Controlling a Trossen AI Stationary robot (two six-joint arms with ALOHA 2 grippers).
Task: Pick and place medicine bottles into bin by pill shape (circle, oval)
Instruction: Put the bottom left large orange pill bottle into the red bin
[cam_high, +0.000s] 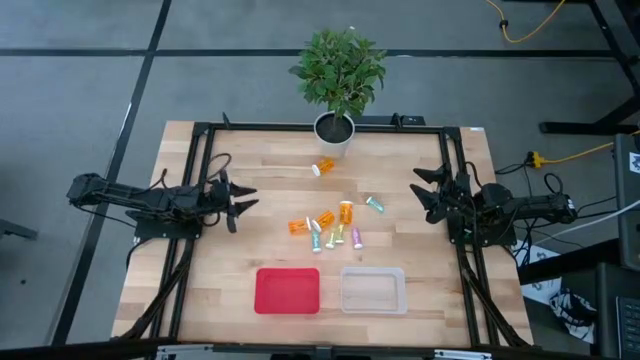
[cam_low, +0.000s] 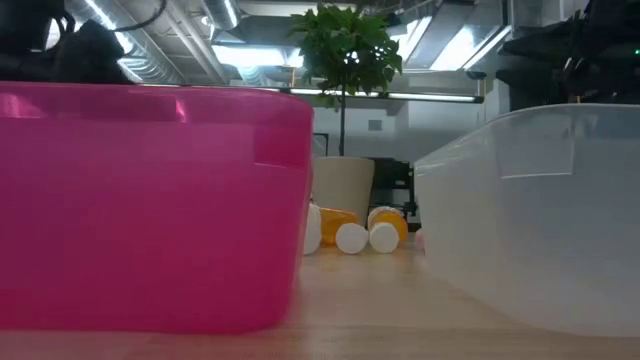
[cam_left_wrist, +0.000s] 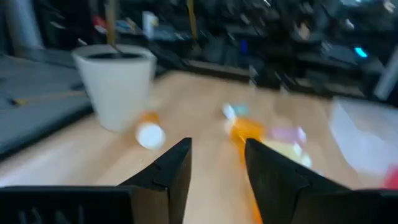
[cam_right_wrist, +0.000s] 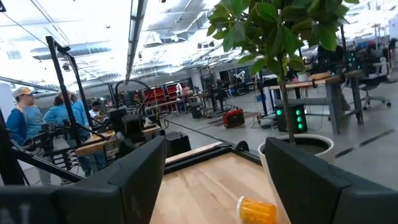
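Observation:
Several small medicine bottles (cam_high: 330, 228), orange with white caps and pastel ones, lie on their sides in a cluster at the table's middle; one orange bottle (cam_high: 323, 167) lies apart near the plant pot. They also show in the low view (cam_low: 352, 236) and the left wrist view (cam_left_wrist: 249, 130). My left gripper (cam_high: 243, 196) is open at the table's left, clear of the bottles. My right gripper (cam_high: 422, 190) is open at the table's right, empty.
A red bin (cam_high: 287, 291) and a clear bin (cam_high: 373, 290) stand side by side near the table's front edge. A potted plant (cam_high: 337, 128) in a white pot stands at the far middle. People stand in the room beyond (cam_right_wrist: 37, 118).

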